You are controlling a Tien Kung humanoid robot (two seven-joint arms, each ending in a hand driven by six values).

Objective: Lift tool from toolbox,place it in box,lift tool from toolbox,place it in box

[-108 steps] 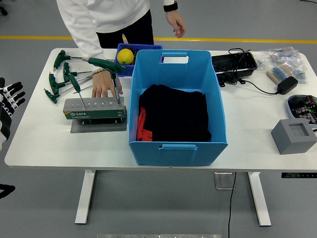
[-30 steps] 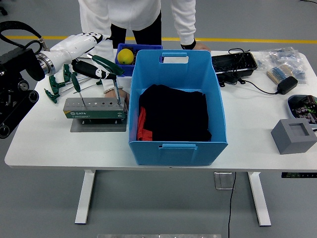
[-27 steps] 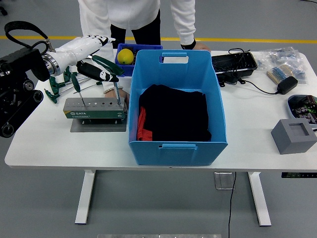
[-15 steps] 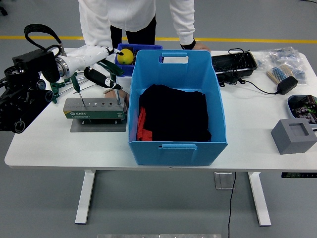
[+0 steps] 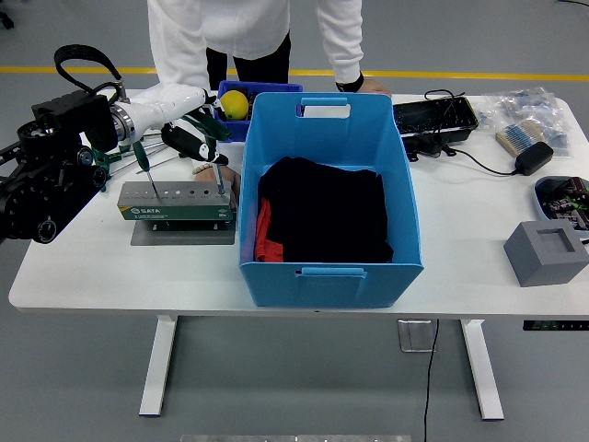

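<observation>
Toolbox sits on the left part of the white table, a grey-green holder block on a grey base plate, just beside the big blue box. Two green T-handle tools stand upright in its holes: one toward the left end and one at the right end, nearest the box. The robot's left hand reaches in from the left over the block, its dark fingers curled around the handle of that right-end tool (the grip looks closed, though the fingertips themselves are hard to make out). The tool's shaft is still seated in the toolbox.

More green T-handle wrenches lie loose on the table behind the block, partly hidden by the arm. The blue box holds black cloth with a strip of red at its left edge. Behind it is a small blue bin with a yellow ball inside.

A person in a white top stands at the far side, one hand resting on the table edge behind the box. The other hand is pressed down beside the toolbox's right end.
</observation>
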